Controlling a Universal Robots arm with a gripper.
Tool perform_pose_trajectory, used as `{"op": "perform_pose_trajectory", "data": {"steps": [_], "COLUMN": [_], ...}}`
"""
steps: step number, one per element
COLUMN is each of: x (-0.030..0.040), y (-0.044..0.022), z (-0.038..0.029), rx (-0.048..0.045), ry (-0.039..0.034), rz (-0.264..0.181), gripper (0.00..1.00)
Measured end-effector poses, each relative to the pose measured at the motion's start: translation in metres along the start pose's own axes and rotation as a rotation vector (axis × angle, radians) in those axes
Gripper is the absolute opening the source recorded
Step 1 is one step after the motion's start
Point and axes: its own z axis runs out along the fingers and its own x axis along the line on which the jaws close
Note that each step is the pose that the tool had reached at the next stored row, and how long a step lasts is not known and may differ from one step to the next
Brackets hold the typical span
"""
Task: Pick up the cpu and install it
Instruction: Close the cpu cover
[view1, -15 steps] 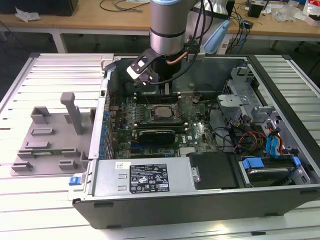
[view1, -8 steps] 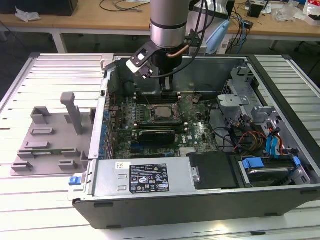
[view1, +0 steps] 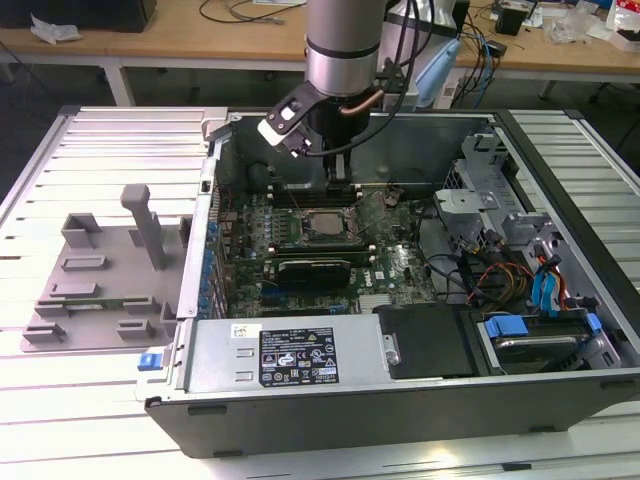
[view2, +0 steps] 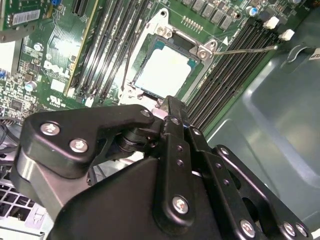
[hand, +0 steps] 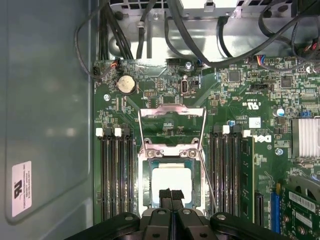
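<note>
Inside the open computer case, mid-motherboard between the memory slots, the cpu already lies flat in its socket, metal top up and edges square to the frame. Being square, it has no long axis. The retention plate stands open, so clamping looks undone. The gripper hangs just above, fingers pressed together, empty.

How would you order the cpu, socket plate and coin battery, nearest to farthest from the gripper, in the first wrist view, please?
1. cpu, in the socket by the gripper.
2. socket plate, raised beyond it.
3. coin battery, at the motherboard edge.
</note>
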Motion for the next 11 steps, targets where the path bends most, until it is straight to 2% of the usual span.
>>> {"op": "perform_pose_trajectory", "data": {"steps": [3,6,10,11], "x": [0.0001,0.0002,0.0003,0.0004], "y": [0.0034,0.0163,0.0277,0.0341], "z": [0.0001,0.0007,0.0011,0.0014], "rx": [0.0000,-0.0001,0.0000,0.0000], "ry": [0.0000,0.0000,0.0000,0.0001], "rz": [0.000,0.000,0.000,0.000], "gripper": [0.11,0.11,0.11,0.11]}}
